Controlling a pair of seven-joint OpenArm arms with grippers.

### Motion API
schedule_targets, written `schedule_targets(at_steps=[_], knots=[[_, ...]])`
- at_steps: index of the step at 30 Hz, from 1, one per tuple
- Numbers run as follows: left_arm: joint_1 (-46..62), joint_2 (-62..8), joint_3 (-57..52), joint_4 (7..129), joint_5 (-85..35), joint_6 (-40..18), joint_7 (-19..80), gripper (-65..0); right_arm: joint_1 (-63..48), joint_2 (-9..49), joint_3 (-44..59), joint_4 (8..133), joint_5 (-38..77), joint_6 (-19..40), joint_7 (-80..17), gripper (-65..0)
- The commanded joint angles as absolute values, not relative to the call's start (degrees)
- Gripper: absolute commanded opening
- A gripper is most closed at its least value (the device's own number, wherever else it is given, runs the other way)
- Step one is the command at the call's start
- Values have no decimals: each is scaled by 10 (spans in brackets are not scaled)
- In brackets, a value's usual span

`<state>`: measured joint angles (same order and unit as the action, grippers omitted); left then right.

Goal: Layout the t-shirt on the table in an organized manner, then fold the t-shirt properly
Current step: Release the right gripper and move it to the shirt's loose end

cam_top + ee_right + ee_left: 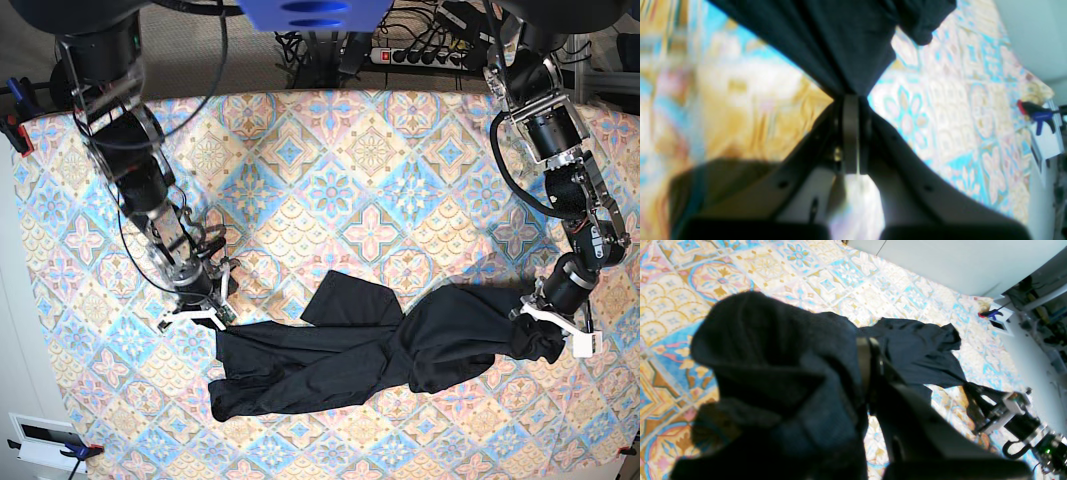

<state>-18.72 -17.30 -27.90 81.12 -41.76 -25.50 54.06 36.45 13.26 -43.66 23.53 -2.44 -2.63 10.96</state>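
Base view: my plain black, soft fabric t-shirt [380, 355] lies twisted and bunched on the pastel diamond-tiled counter [330, 190].
My left claw [545, 312] and right claw [205, 318] each pinch an end; spreading unfinished, folding not begun.

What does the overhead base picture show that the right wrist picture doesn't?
Only the base view shows the whole t-shirt twisted between both arms, the left hand shut on one end, and a power strip behind the table. Only the right wrist view shows the right hand pinching bunched cloth up close. Both share the black shirt, the patterned cloth and a red-and-blue clamp.
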Motion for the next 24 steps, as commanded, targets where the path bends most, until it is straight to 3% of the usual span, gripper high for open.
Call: schedule_targets(at_steps=[1,12,18,24], knots=[[-203,-182,-279,822,-429,-259,530,-650,349,145,-436,249,-29,-12,65,-650],[-203,-182,-279,822,-429,-260,530,-650,231,216,-433,472,-29,-12,-44,-650],[-203,-182,-279,822,-429,-261,530,-650,220,218,-433,503,-29,-12,-53,-648],[-203,-182,-279,822,-429,-261,530,-650,220,218,-432,508,-29,-13,-54,-556]])
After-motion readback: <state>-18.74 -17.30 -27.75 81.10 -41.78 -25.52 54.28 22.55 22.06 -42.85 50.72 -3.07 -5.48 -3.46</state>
